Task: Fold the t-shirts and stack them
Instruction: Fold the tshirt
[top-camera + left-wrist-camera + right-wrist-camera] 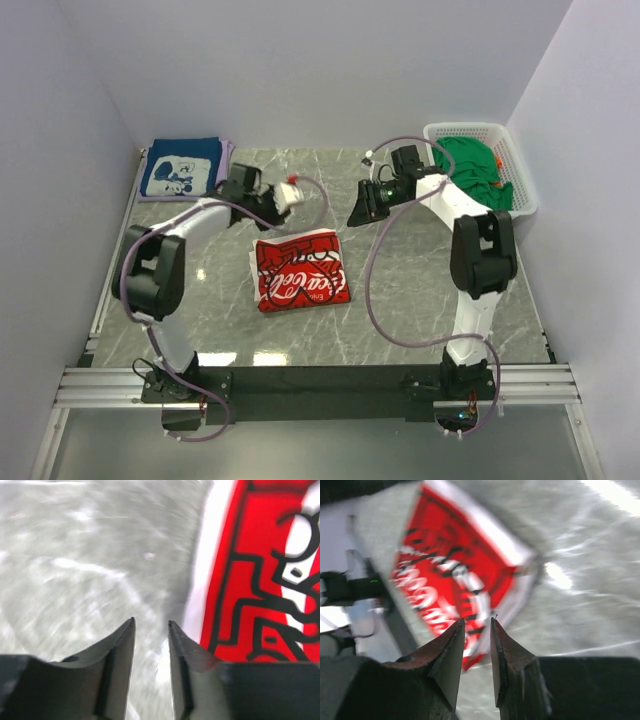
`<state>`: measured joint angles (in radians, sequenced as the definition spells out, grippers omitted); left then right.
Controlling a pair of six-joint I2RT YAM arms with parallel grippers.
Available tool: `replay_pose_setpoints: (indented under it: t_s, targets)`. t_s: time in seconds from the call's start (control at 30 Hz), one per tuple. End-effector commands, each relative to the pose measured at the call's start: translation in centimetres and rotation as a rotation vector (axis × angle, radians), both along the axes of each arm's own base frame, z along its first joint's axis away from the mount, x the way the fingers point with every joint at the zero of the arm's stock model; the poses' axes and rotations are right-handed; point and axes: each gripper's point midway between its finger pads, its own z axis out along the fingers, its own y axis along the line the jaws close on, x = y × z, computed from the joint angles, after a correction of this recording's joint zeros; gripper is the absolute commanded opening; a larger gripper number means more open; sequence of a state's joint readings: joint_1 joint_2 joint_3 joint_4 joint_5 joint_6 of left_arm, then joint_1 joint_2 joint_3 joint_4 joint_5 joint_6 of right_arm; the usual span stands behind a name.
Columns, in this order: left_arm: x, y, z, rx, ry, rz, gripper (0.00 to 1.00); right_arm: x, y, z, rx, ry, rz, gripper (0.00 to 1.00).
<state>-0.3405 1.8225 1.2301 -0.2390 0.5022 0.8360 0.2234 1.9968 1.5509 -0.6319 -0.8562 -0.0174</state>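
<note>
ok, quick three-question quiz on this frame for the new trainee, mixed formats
1. True or false: the left gripper is gripping the red-and-white t-shirt.
2. Where are the green t-shirts? A) folded at centre B) in the white basket C) held by a gripper
3. Fill in: the navy t-shirt lies folded at the table's far-____ corner.

Key: 1 false, its jaws stand apart with nothing between them; 2 B; 3 left.
</note>
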Motion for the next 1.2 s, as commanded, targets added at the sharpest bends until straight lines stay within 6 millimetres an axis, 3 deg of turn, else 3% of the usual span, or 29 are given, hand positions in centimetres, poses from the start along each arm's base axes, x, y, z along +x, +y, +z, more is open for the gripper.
replay_pose_setpoints:
  t_s: [0.0, 0.07, 0.13, 0.23, 0.3, 0.33, 0.4, 0.43, 0.53, 0.6, 0.7, 0.73, 0.83, 0.9, 0.97, 1.0, 1.03, 1.1, 1.13, 1.17]
  targets:
    - [-0.4, 1.0, 8.8, -0.243, 0.088, 0.15, 0.41, -1.4, 2.1, 4.3, 0.144, -0.059, 0.039, 0.34]
    - [-2.1, 1.5, 10.2, -0.334, 0.197, 0.243, 0.42, -2.4, 3.0, 4.6, 0.173, -0.033, 0.058, 0.33]
    - [-4.4, 0.7, 11.2, -0.421, 0.313, 0.247, 0.41, -3.5, 4.5, 4.2, 0.186, 0.002, 0.093, 0.32]
    - [-8.0, -0.5, 9.0, -0.562, 0.594, 0.35, 0.4, -4.5, 6.3, 2.3, 0.196, 0.068, 0.119, 0.3]
    - [-8.5, -1.4, 8.7, -0.651, 0.706, 0.405, 0.4, -4.2, 7.2, 0.3, 0.192, 0.116, 0.113, 0.3]
    - [-9.2, -1.3, 6.6, -0.647, 0.776, 0.448, 0.4, -4.1, 7.6, -0.1, 0.192, 0.126, 0.115, 0.29]
    - [-9.0, -1.2, 4.8, -0.666, 0.852, 0.519, 0.38, -3.5, 8.1, -2.2, 0.188, 0.172, 0.089, 0.29]
    - [-9.1, -1.0, 2.6, -0.645, 0.911, 0.559, 0.37, -3.0, 8.1, -2.7, 0.183, 0.177, 0.071, 0.29]
    - [-8.4, 0.5, -1.7, -0.618, 1.004, 0.679, 0.35, -1.8, 7.9, -5.4, 0.142, 0.218, 0.008, 0.29]
    - [-7.5, 1.9, -3.5, -0.6, 1.028, 0.742, 0.33, -1.1, 7.5, -6.9, 0.124, 0.251, -0.047, 0.3]
    - [-5.6, 2.9, -5.9, -0.551, 1.051, 0.783, 0.32, 0.3, 6.6, -8.9, 0.069, 0.279, -0.133, 0.32]
    - [-4.0, 2.9, -6.5, -0.54, 1.038, 0.778, 0.31, 0.7, 6.0, -10.0, 0.032, 0.284, -0.166, 0.33]
    - [-0.9, 3.4, -7.7, -0.507, 1.007, 0.764, 0.27, 3.1, 5.3, -10.3, 0.017, 0.263, -0.216, 0.35]
    - [1.0, 3.7, -7.3, -0.512, 0.972, 0.753, 0.27, 5.1, 4.5, -9.8, 0.02, 0.235, -0.241, 0.35]
    - [3.0, 3.7, -5.1, -0.549, 0.915, 0.702, 0.28, 7.0, 4.6, -7.8, 0.037, 0.176, -0.22, 0.35]
    - [3.3, 3.4, -3.8, -0.567, 0.896, 0.672, 0.29, 8.5, 4.8, -5.6, 0.051, 0.114, -0.207, 0.35]
    - [2.9, 3.1, -1.3, -0.596, 0.863, 0.618, 0.29, 8.4, 4.7, -4.2, 0.048, 0.097, -0.194, 0.35]
    - [2.5, 2.9, 1.3, -0.63, 0.817, 0.574, 0.32, 7.4, 5.3, -1.7, 0.102, 0.082, -0.151, 0.35]
    - [1.8, 2.7, 3.7, -0.651, 0.789, 0.539, 0.32, 6.9, 5.8, 1.2, 0.146, 0.046, -0.138, 0.36]
    - [1.3, 2.6, 4.7, -0.658, 0.792, 0.534, 0.33, 6.0, 6.0, 2.2, 0.165, 0.04, -0.125, 0.36]
